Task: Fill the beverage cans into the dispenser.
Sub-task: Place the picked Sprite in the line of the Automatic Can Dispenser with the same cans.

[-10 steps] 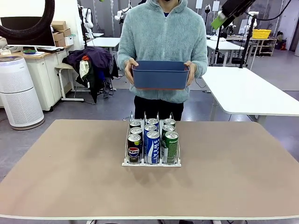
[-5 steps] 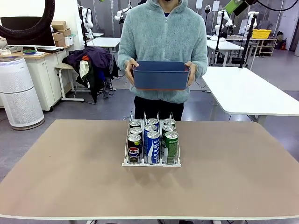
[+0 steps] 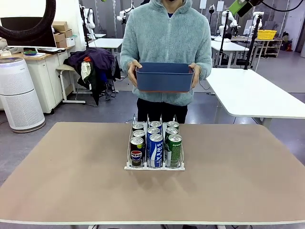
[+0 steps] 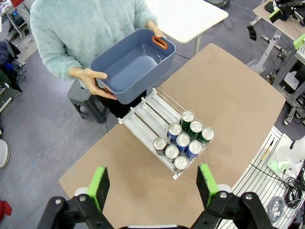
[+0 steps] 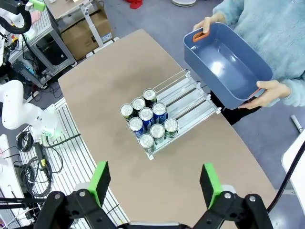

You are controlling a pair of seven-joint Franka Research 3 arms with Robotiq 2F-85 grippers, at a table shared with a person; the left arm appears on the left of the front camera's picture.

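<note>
The dispenser [image 3: 147, 119] stands in the middle of the tan table with several beverage cans [image 3: 156, 149] packed upright at the front of its three lanes: black Pepsi on the left, blue-and-white in the middle, green on the right. From high above, my left gripper [image 4: 152, 187] looks down open on the dispenser [image 4: 147, 117] and cans [image 4: 183, 140]. My right gripper [image 5: 155, 183] is also open and high over the cans [image 5: 146, 122] and the bare lanes of the dispenser [image 5: 188, 98]. One of its green pads [image 3: 238, 6] shows at the top right of the front view.
A person at the far side holds an empty blue bin [image 3: 164, 76] in both hands, above the far table edge. The same bin [image 4: 131, 64] [image 5: 226, 64] shows from above. A white table [image 3: 252, 95] stands behind on the right, an air purifier [image 3: 19, 93] on the left.
The right gripper's green pad rose from the upper right towards the top edge of the front view, then held still. The cans, dispenser and bin stayed put.
</note>
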